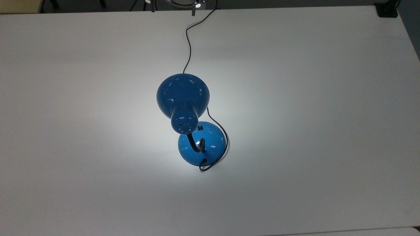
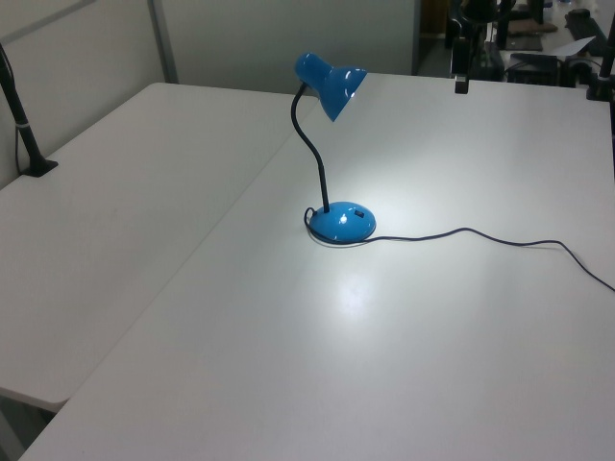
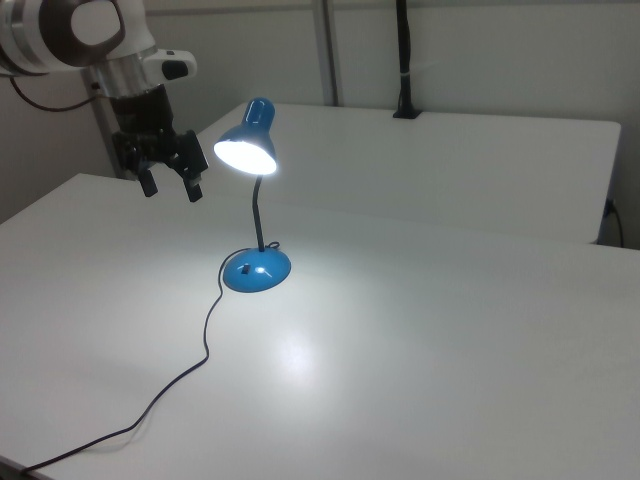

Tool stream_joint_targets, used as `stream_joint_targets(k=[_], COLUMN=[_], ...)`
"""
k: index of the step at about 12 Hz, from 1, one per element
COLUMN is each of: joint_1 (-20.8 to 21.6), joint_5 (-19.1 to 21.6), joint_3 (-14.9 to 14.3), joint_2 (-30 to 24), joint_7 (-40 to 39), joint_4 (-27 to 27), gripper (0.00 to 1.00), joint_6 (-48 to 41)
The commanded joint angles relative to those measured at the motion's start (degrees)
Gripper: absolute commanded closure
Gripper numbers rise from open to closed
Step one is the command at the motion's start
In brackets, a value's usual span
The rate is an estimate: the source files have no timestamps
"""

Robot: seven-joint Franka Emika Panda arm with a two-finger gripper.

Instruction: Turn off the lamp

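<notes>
A: Lamp [image 1: 192, 121] standing near the middle of the white table [image 1: 311, 98], lit, throwing a bright pool onto the tabletop around it. Blue shade [image 3: 248, 142] glowing white inside in the right view.

B: Agreed. Round blue base [image 2: 343, 222] flat on the table, black neck [image 2: 309, 144] curving up from it and over to the shade. Small black switch [image 1: 200, 128] on top of the base, on the side under the shade in the top view.

A: Thin black cord [image 3: 175, 385] leaving the base, looping round its edge in the top view, then trailing off across the table to the far edge (toward the top view's upper border).

B: Claw [image 3: 172, 187] hanging in the air at the right view's left, level with the shade and well apart from it. Fingers [image 3: 194, 187] spread, nothing between them, pointing down. Not touching lamp, cord or table.

A: Same claw seen in the left view at the upper right [image 2: 461, 72], beyond the lamp, above the table's far part. White arm [image 3: 70, 30] above it in the right view.

B: Second table [image 2: 106, 221] butted against the first, on the left view's left, with a black post [image 2: 24, 125] clamped at its edge.
</notes>
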Motion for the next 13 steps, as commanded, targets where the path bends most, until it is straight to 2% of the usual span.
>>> stream_joint_targets(k=[1, 7, 8, 10, 11, 12, 13], joint_1=[0.02, 0.11, 0.20, 0.28, 0.37, 0.55, 0.55], joint_5=[0.03, 0.12, 0.12, 0.21, 0.21, 0.12, 0.21], joint_3=[-0.38, -0.29, -0.29, -0.20, -0.20, -0.11, -0.11], joint_2=[0.70, 1.31, 1.40, 1.58, 1.84, 2.45, 2.63], joint_7=[-0.39, -0.56, -0.65, -3.62, -4.16, -4.17, -4.17], joint_4=[1.30, 1.30, 1.30, 1.30, 1.30, 1.38, 1.38], gripper=[0.00, 0.00, 0.10, 0.63, 0.84, 0.99, 1.00], joint_6=[-1.30, -0.94, -0.94, -0.94, -0.94, -0.86, -0.68])
